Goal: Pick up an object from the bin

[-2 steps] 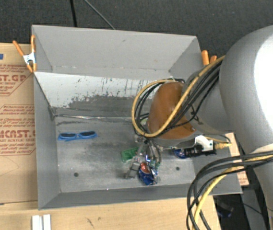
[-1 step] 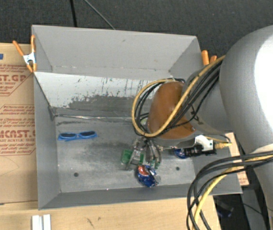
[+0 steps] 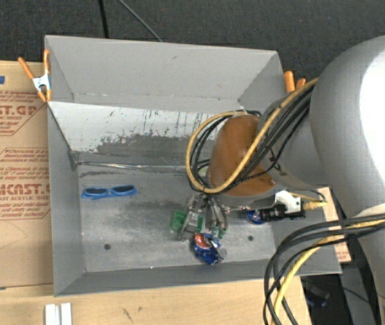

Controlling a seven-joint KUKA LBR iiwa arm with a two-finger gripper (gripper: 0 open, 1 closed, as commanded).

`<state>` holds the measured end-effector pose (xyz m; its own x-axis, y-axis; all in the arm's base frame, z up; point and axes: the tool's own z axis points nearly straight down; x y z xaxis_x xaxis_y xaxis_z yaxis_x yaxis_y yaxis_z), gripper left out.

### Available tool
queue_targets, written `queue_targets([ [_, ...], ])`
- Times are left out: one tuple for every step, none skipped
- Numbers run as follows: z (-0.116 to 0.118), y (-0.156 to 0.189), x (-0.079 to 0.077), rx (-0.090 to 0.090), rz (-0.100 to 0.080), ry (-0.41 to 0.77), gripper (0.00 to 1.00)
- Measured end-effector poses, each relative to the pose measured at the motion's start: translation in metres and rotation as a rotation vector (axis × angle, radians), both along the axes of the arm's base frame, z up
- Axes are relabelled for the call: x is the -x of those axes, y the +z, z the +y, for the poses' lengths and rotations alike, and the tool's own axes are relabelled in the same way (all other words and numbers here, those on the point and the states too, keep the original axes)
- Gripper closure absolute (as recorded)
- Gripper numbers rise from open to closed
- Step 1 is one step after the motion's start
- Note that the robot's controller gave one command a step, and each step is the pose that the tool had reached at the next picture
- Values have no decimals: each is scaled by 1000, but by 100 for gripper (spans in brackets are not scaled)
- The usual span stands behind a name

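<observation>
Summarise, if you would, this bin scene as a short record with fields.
container: grey metal bin
gripper: down near the bin floor, front and right of centre in the view
nearest things: small green object just to the gripper's view-left; crumpled blue, red and white object just in front of it
further thing: blue sunglasses, lying flat at the view's left, apart from the others
grasp: cannot tell

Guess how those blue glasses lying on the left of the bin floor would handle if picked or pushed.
The blue glasses look thin and flat, so probably light and hard to pinch off the bin floor. Lying flat, they would likely slide rather than roll. The slim frame may flex.
</observation>
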<state>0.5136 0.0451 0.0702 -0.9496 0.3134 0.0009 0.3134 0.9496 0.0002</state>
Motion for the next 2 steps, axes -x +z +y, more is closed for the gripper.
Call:
queue_targets([
  [0,21,0,0,-2,0,100],
  [0,30,0,0,-2,0,100],
])
